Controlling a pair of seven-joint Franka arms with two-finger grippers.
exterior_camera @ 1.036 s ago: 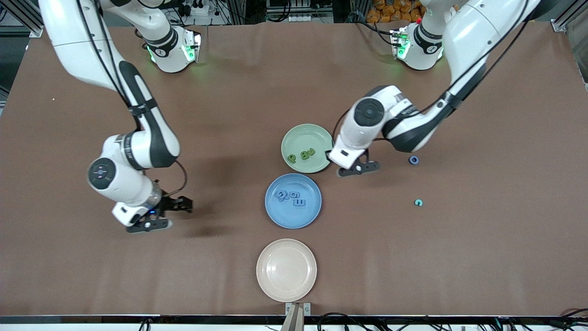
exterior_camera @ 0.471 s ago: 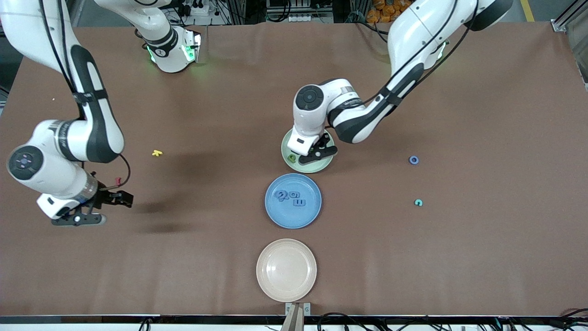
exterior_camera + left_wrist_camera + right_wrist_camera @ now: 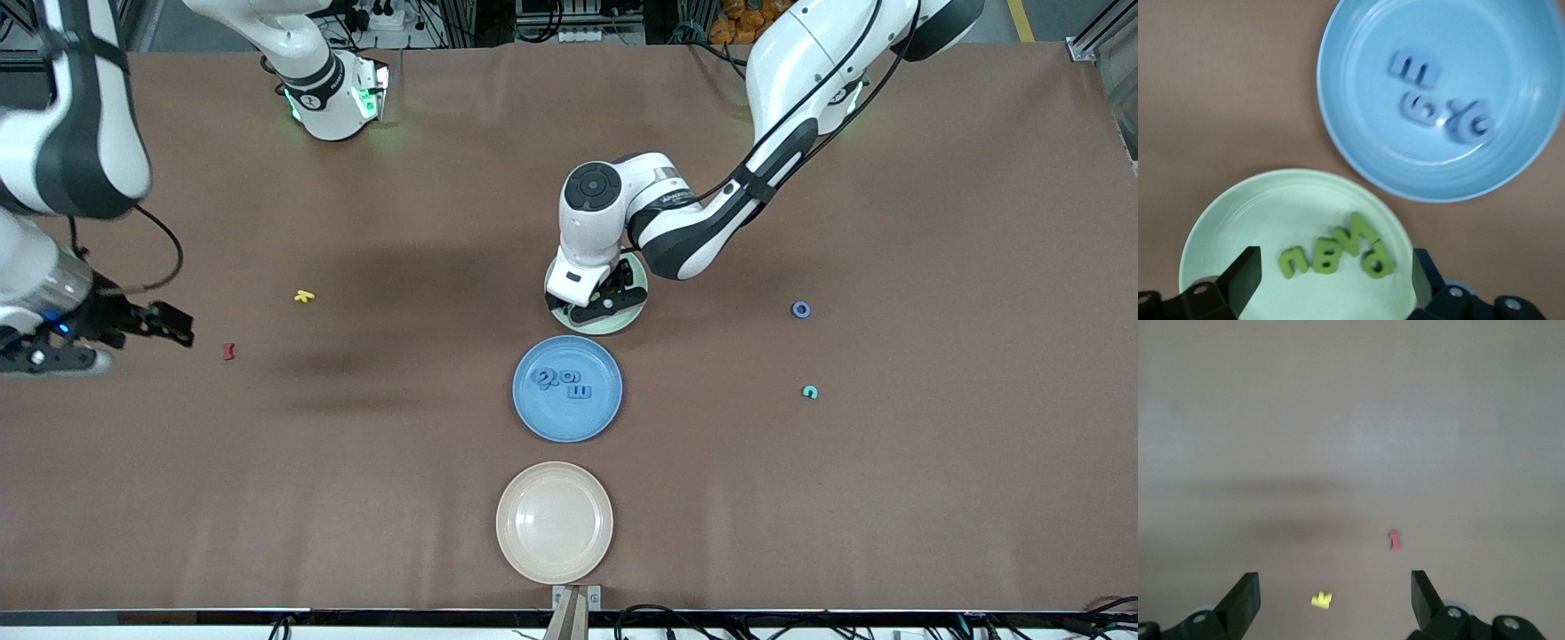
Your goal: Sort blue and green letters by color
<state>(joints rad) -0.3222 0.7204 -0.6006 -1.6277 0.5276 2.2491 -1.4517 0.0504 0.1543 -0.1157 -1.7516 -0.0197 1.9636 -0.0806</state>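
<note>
Green plate (image 3: 629, 317): holds the green letters (image 3: 1337, 252), lying side by side.
Blue plate (image 3: 544, 421): nearer the front camera; holds three blue letters (image 3: 562, 382).
Loose letters: blue ring (image 3: 801, 309) and teal letter (image 3: 810, 391) on the table toward the left arm's end.
Left gripper (image 3: 607, 302): over the green plate, fingers spread, empty.
Right gripper (image 3: 107, 342): over the table's right-arm end, fingers spread, empty; red letter (image 3: 228, 351) and yellow letter (image 3: 304, 296) lie near.

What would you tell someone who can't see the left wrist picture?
The open left gripper hangs over a green plate holding green letters, beside a blue plate holding blue letters.
</note>
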